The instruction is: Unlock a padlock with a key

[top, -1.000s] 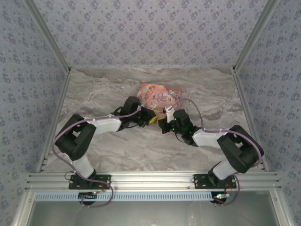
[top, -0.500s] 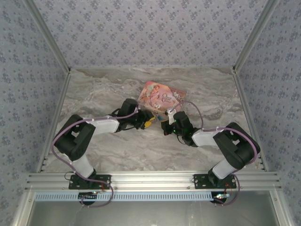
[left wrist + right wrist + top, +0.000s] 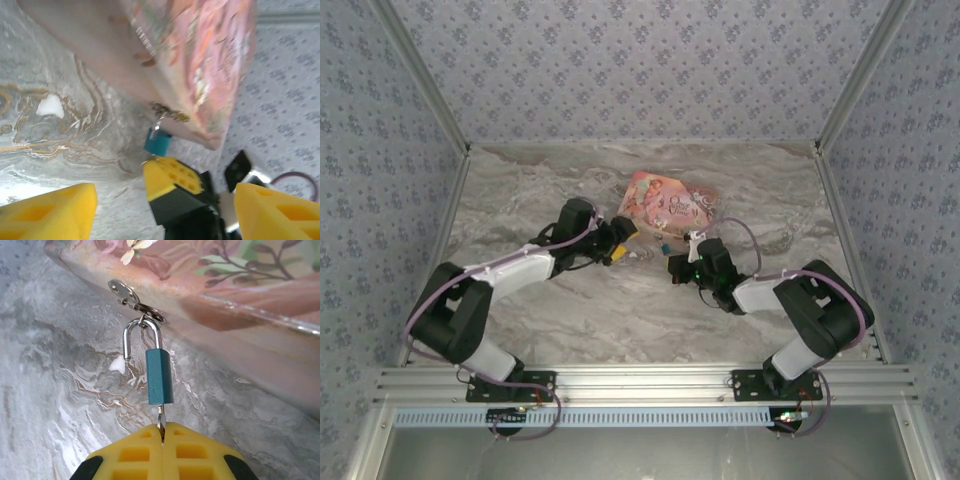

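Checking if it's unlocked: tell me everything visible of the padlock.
The padlock is tiny: a teal-blue body and thin silvery shackle. The shackle stands open, one leg free beside the body, its bend hooked through the pink box's clasp ring. A key sits in its underside, pinched by the shut right gripper.

You look into a robot test booth, a lab setup: floral-papered walls [image 3: 650,60] in aluminium rails [image 3: 640,382] enclose a marble-print surface [image 3: 610,320], left arm [image 3: 510,270] and right arm [image 3: 790,295] bolted alongside.

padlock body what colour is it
The padlock body is teal blue, clearest in the right wrist view.
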